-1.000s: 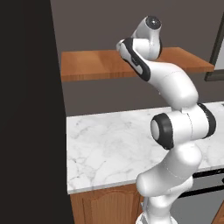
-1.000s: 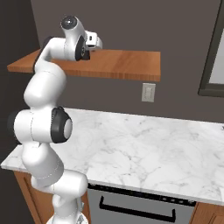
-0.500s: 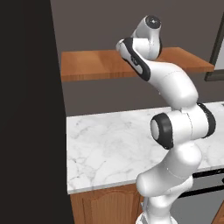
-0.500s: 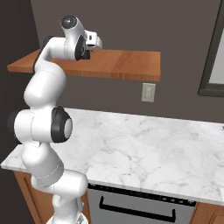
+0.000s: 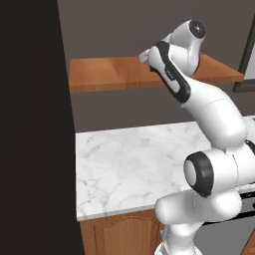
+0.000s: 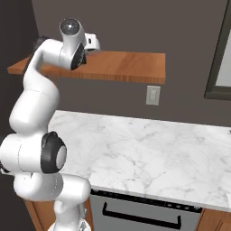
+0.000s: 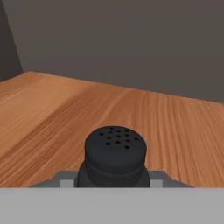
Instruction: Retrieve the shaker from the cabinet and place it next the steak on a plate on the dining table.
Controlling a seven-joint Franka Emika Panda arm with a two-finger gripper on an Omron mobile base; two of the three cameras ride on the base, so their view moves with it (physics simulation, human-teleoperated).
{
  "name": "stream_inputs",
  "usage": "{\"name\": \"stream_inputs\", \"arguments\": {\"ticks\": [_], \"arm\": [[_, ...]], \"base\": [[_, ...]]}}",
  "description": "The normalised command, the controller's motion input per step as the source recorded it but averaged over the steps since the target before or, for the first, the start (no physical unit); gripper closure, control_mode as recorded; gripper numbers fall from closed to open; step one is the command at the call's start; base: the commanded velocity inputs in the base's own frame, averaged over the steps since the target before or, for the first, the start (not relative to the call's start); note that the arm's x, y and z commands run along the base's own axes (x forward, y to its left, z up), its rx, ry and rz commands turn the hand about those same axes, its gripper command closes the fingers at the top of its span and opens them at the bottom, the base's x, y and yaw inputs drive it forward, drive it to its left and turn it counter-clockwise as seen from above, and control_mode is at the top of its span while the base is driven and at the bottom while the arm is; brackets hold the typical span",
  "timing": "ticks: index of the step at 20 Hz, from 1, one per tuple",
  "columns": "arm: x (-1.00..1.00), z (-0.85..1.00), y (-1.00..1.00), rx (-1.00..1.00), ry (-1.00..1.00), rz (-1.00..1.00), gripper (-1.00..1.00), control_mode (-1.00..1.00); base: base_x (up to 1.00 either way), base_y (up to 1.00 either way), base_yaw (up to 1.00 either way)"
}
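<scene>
Hand view: black shaker (image 7: 115, 157) sits dead centre right in front of the gripper (image 7: 114, 183), upright on the orange-brown cabinet shelf board (image 7: 52, 113), perforated top facing the camera, holes visible. Grey finger pads (image 7: 66, 183) flank its base on both sides, so the gripper is pinched onto the shaker body; fingertips themselves are mostly cut off at the bottom edge. Shelf wood grain runs away ahead of the gripper to the dark grey wall (image 7: 131, 39) behind the shaker, nothing else on the board in that direction. Left base view: arm reaches up from lower right, wrist bent over the cabinet shelf (image 5: 109, 74), hand end (image 5: 145, 56) just above the board's middle; shaker itself is hidden behind the wrist here. Below the gripper, well apart, is the white marble tabletop (image 5: 129, 164) with a wooden cabinet front under its edge. A dark tall panel (image 5: 30, 124) fills the side left of the gripper. Right base view: hand (image 6: 92, 43) pokes out past the upper arm joint, over the shelf (image 6: 131, 65) near its wall side; finger state can't be read from this angle. A wall outlet (image 6: 153, 95) sits under the shelf, the marble tabletop (image 6: 149, 153) below that, an oven handle (image 6: 140, 215) at its front edge.
</scene>
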Motion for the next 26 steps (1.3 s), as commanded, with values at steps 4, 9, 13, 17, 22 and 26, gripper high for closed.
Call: {"name": "stream_inputs", "arguments": {"ticks": [4,9,13,17,22,26], "arm": [[-0.99,0.00,-0.21,0.00,-0.12,0.14,1.00,-1.00],[-0.93,0.00,-0.15,0.00,-0.09,0.09,1.00,-1.00],[-0.74,-0.06,-0.05,0.00,-0.03,0.05,1.00,-1.00],[-0.52,-0.12,-0.04,0.00,0.00,0.04,1.00,-1.00],[-0.45,-0.13,-0.04,0.00,0.00,0.03,1.00,-1.00],[-0.41,-0.11,-0.09,0.00,0.00,0.03,1.00,-1.00]], "base": [[0.00,0.00,0.00],[0.00,0.00,0.00],[0.00,0.00,0.00],[0.00,0.00,0.00],[0.00,0.00,0.00],[0.00,0.00,0.00]]}}
